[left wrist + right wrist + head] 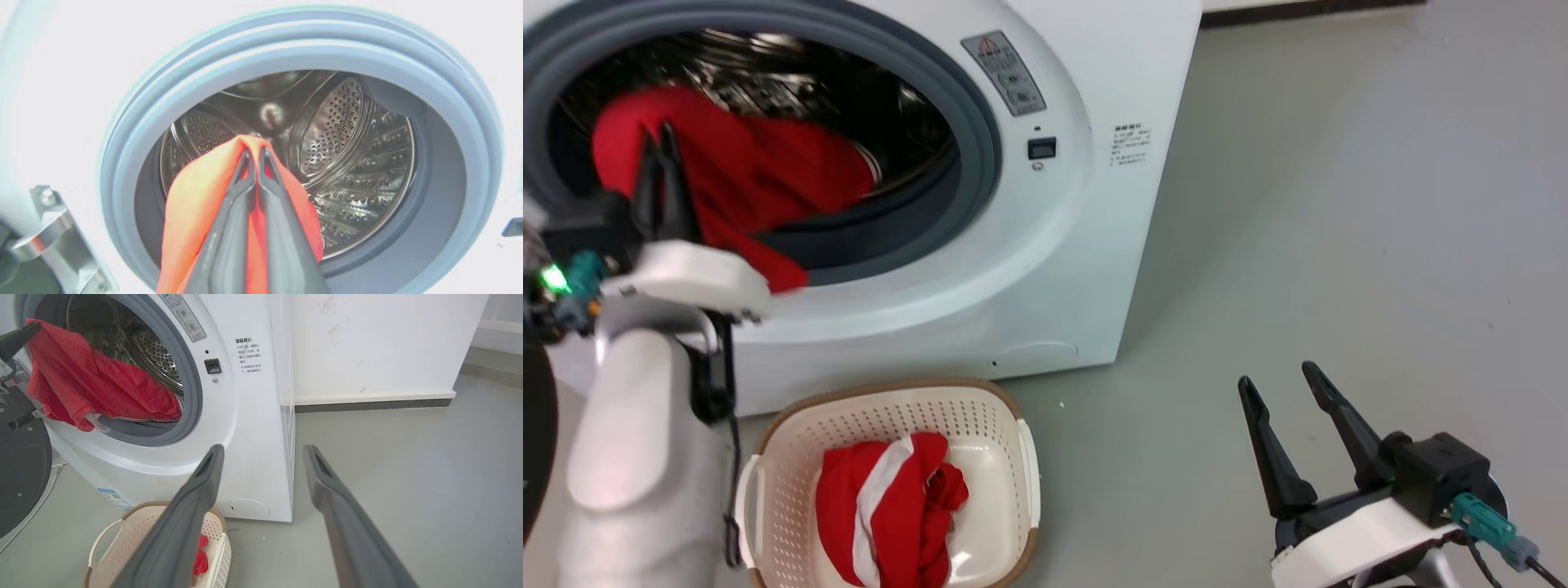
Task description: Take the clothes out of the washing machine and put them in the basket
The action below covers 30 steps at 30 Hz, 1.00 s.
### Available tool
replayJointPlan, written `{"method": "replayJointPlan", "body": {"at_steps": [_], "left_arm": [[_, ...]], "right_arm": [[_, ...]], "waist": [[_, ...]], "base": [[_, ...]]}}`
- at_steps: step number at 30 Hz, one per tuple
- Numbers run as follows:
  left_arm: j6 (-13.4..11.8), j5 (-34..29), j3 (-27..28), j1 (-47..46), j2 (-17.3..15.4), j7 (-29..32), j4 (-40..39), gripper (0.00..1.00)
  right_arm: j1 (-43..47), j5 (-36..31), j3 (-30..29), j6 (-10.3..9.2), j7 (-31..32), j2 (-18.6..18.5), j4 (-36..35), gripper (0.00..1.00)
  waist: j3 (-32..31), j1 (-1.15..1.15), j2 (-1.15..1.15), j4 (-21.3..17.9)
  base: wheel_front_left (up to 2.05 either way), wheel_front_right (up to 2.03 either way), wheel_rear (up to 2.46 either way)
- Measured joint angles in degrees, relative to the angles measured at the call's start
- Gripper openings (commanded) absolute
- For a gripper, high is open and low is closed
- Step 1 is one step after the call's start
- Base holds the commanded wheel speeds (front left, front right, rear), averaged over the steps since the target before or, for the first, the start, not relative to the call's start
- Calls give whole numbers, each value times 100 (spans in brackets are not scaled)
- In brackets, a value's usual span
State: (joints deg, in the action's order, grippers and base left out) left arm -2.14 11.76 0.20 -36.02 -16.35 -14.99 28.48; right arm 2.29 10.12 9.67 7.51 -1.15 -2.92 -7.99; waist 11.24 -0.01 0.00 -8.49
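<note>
Snagging risk: left hand (659, 140), clamped on a red garment (768, 175) half out of the washing machine (1094, 245), could catch it on the grey seal (984, 163) or miss the basket (882, 388); right hand (1278, 376) spread, empty.

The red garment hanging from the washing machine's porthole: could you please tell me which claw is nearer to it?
Left. The left claw is shut on the red garment; the right claw is open, well away over the floor.

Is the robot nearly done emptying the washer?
One red-and-white garment already lies in the basket. The left gripper is shut on a second red garment, half out of the washing machine. It is not yet in the basket. The right gripper is open.
</note>
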Motion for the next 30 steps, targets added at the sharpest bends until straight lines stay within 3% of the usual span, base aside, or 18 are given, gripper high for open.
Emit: {"method": "replayJointPlan", "body": {"at_steps": [18,24,30], "left_arm": [[4,100,-171,2528,831,53,-1761,0],[-89,103,-424,3349,1023,193,-2285,0],[-96,166,-549,3453,1092,213,-2184,0]], "right_arm": [[474,-110,-290,0,272,-1,-297,100],[493,-109,-298,0,321,-1,-403,100],[443,-107,-311,0,324,-1,-477,100]], "waist": [[-800,1,0,671],[-747,0,0,742],[-432,2,0,781]], "base": [[0,0,0],[0,0,0],[0,0,0]]}}
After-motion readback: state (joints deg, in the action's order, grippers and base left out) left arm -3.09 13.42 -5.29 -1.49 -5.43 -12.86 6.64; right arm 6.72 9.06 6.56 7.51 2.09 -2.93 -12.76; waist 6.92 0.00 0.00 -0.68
